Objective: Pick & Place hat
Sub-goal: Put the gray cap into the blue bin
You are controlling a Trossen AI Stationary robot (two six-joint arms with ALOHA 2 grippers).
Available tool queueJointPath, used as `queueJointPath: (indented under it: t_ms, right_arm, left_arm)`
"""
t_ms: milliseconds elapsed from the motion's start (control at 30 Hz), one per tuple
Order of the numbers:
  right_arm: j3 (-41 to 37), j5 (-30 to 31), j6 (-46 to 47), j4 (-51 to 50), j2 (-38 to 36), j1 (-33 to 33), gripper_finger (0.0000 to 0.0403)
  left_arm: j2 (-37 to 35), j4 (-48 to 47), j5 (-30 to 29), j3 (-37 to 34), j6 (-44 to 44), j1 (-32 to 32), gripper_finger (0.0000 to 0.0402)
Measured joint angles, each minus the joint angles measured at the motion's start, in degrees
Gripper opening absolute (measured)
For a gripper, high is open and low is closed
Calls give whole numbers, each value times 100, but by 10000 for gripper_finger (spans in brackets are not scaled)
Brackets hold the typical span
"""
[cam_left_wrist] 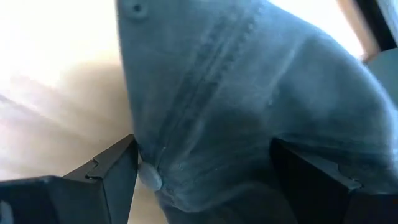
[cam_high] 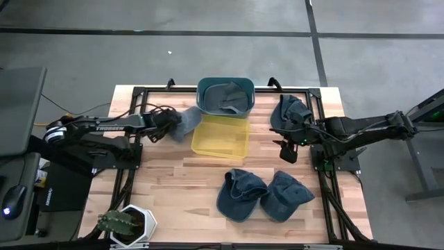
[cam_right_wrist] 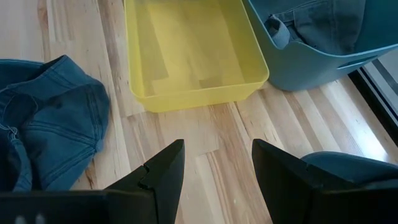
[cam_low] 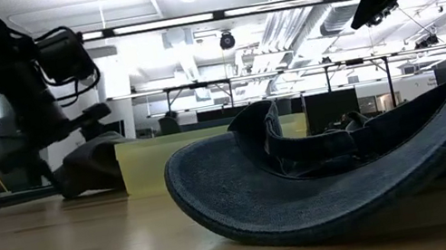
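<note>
Left gripper [cam_high: 175, 126] spread wide astride a grey-blue denim hat [cam_high: 184, 123], just left of the shallow yellow plastic tray [cam_high: 220, 137], which holds nothing. Teal plastic bin [cam_high: 225, 96] at the worktop's far edge contains one hat. Right gripper [cam_high: 286, 151] half open, empty.

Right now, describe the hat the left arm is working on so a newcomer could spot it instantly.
Start at the teal bin at the table's far edge, with the yellow tray in front of it. Just left of both lies a grey-blue hat, between the open jaws of the left gripper. It is the only hat on that side; the other loose ones lie near the right arm or the front edge.
</note>
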Motion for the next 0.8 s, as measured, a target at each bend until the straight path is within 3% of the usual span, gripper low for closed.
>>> queueJointPath:
  t_ms: [433, 800]
  right_arm:
    - [0, -39, 83, -39, 0, 2, 183]
    - [-2, -57, 189, -39, 0, 0, 183]
  left_arm:
    - [30, 1177, -291, 0, 163, 0, 308]
    - [30, 1154, -47, 2, 552, 0, 308]
